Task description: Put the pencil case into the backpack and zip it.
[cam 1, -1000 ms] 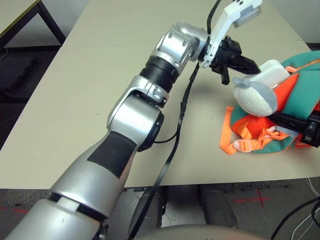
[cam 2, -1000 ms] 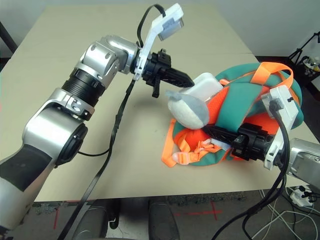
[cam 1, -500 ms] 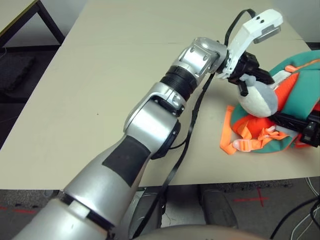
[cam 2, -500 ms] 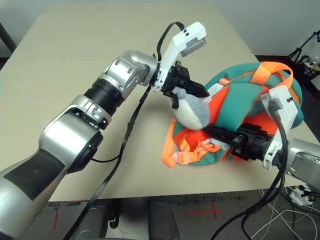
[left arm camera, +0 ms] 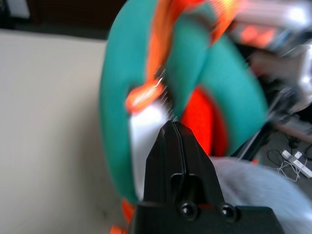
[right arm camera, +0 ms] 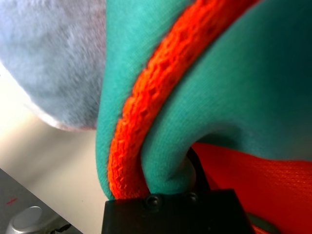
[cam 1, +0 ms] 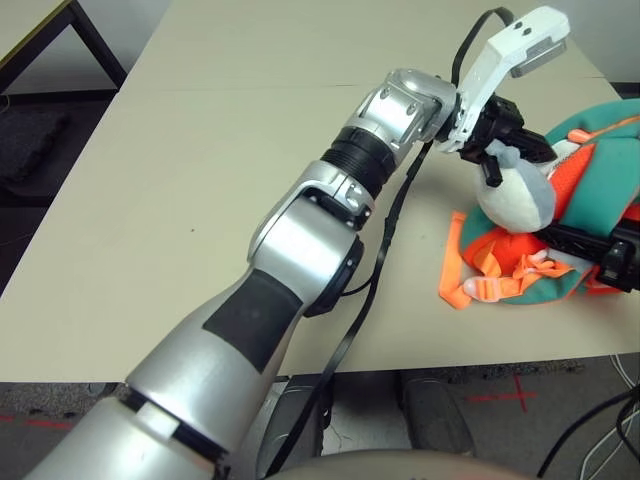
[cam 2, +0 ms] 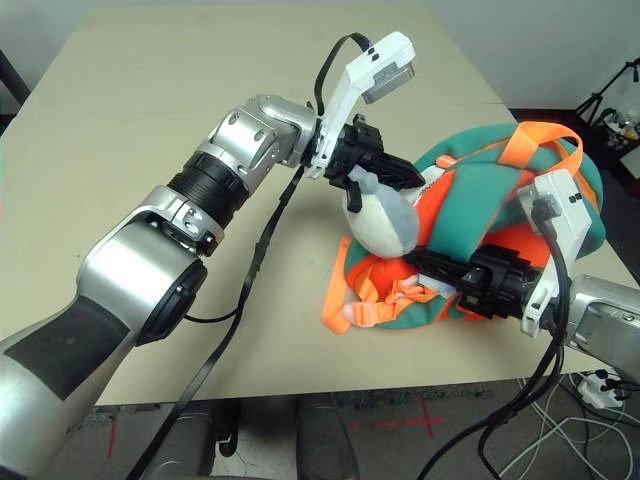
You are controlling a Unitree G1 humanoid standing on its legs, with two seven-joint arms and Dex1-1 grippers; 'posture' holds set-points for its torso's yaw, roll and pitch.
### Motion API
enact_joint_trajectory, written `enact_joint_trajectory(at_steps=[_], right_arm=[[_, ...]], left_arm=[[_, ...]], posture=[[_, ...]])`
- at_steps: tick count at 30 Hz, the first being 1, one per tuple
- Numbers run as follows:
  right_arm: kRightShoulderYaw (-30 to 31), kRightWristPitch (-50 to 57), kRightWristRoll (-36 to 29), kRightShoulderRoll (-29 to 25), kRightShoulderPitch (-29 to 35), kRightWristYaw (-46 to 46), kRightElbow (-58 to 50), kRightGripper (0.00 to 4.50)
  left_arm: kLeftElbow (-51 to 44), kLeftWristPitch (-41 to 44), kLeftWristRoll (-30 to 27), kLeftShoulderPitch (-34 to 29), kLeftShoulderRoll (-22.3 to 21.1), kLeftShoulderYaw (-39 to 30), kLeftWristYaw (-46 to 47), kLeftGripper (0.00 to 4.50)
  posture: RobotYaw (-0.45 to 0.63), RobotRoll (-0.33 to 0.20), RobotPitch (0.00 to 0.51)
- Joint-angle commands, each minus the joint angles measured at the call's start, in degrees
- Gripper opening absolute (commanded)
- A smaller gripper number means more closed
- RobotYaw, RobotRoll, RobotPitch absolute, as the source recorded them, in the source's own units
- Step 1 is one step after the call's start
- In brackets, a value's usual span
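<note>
Here the pencil case point(left arm camera: 146, 131) sits half inside the backpack point(cam 2: 480, 200), just past the closed left gripper point(left arm camera: 174, 127), while the right gripper point(cam 2: 425, 262) pinches the backpack's edge

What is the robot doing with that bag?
It is packing a white pencil case into the orange and teal backpack on the table. The left claw, shut, pokes at the case sitting in the bag's opening, just above the plush toy. The right claw is shut on the backpack's edge, holding it. The bag isn't zipped yet.
</note>
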State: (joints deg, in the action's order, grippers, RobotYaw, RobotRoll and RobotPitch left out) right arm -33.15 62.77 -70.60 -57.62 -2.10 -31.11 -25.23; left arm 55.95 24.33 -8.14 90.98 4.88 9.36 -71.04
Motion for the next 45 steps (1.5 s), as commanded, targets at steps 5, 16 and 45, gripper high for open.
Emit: enact_joint_trajectory(at_steps=[5,16,45], right_arm=[[4.7,-0.7,3.3,1.1,-2.4,-1.0,2.6,0.11],[7.0,-1.1,6.0,2.0,-5.4,-2.7,4.3,0.11],[4.6,-0.4,4.9,3.2,-3.5,-0.9,1.8,0.11]], left_arm=[[-9.7,-4.0,1.4,0.4,-13.8,2.5,-11.8,2.1],[-21.4,-13.8,6.2,-7.8,-15.8,11.9,-15.6,4.5],[-1.1,-31.5,17.7,-7.1,-9.2,13.0,2.2,4.5]], posture=[[-0.01,0.0,0.165],[-0.01,0.0,0.156],[-0.05,0.0,0.15]])
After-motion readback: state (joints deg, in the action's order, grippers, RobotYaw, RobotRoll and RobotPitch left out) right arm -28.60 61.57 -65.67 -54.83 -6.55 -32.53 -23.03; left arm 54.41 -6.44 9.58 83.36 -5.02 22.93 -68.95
